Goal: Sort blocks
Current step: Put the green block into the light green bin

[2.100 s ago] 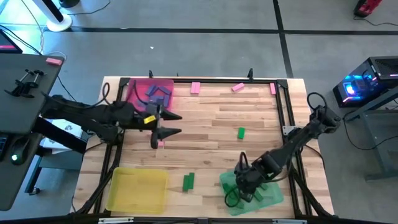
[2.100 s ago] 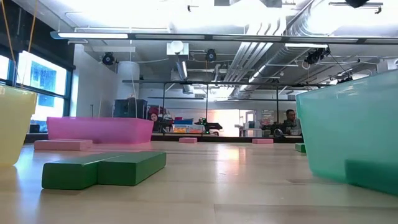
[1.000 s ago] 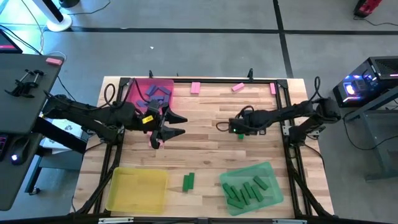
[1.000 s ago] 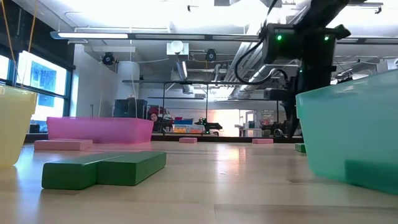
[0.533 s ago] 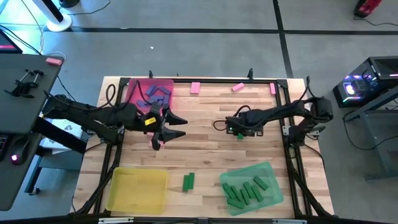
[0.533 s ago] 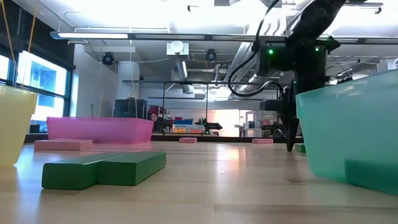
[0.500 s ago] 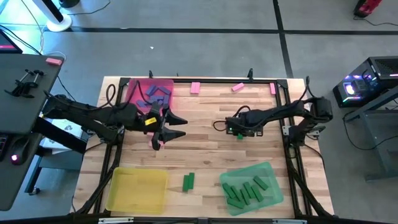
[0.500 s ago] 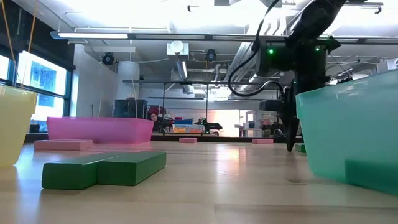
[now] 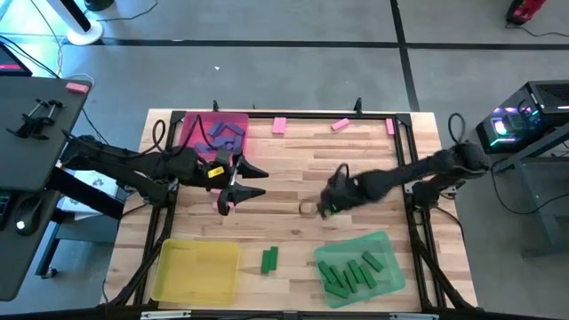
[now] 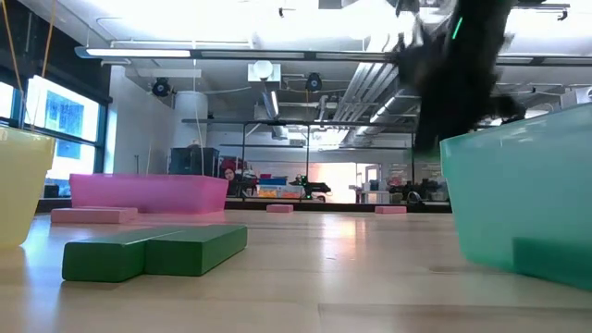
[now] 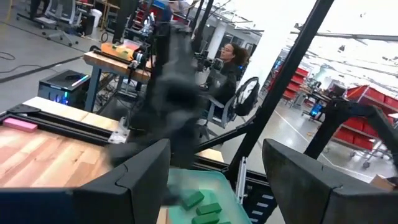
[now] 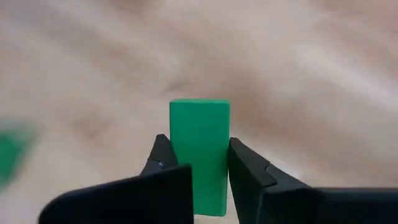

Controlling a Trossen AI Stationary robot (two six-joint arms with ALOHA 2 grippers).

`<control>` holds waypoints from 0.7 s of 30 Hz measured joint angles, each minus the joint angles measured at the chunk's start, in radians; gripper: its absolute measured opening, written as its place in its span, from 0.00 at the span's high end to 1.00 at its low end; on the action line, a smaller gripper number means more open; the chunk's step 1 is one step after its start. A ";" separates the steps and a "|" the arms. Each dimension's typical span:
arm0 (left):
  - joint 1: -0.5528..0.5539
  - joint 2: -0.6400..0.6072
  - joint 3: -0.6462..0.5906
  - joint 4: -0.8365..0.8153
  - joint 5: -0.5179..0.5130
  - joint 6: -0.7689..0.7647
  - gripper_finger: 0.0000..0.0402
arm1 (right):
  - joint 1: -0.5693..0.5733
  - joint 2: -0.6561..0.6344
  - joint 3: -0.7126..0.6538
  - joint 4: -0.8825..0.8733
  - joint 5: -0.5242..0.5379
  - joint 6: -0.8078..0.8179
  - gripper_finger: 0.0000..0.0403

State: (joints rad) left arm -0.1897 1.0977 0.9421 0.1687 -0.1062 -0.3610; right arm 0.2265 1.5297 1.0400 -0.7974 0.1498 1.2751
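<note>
My right gripper [image 9: 327, 208] hangs blurred over the middle of the table, just beyond the green tray [image 9: 388, 243], shut on a green block [image 12: 199, 143]. My left gripper [image 9: 256, 180] stands open at the table's left, level, with nothing between its fingers; a pink block [image 9: 226, 205] lies on the wood by it. Two green blocks [image 9: 269, 259] lie side by side near the front edge. Several green blocks [image 9: 348, 274] lie in the green tray, and purple blocks [image 9: 219, 136] lie in the pink tray [image 9: 236, 118]. My right gripper pinches the green block by its two long sides [image 12: 176, 147] between the two fingers. The fingers come from above, slanting steeply down, and stand across the block's length. Its free end [image 12: 199, 109] sticks out past the fingers, and the block is clear of the table.
A yellow tray [image 9: 197, 271] stands at the near left. Three pink blocks [image 9: 279, 125] [image 9: 340, 124] [image 9: 389, 127] lie along the far edge. A black frame [image 9: 293, 114] rims the table. A person [image 11: 230, 57] sits in the room beyond.
My right gripper came down on the green block lying right of the table's middle, took hold of it and lifted it clear. It has swung fast toward the near edge and the green tray, rolling as it went.
</note>
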 joint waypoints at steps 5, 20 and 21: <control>0.021 0.003 0.000 0.002 -0.003 -0.003 0.40 | 0.269 -0.047 0.149 0.039 0.044 0.030 0.98; 0.032 0.078 0.000 0.017 -0.008 -0.166 0.40 | 0.647 0.129 0.154 0.023 0.042 0.560 0.84; 0.032 0.089 0.000 0.019 -0.008 -0.190 0.40 | 0.637 0.131 0.154 0.007 0.031 0.570 0.82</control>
State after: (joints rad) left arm -0.1581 1.1866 0.9424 0.1881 -0.1139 -0.5511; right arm 0.8633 1.6608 1.1942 -0.7908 0.1810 1.8446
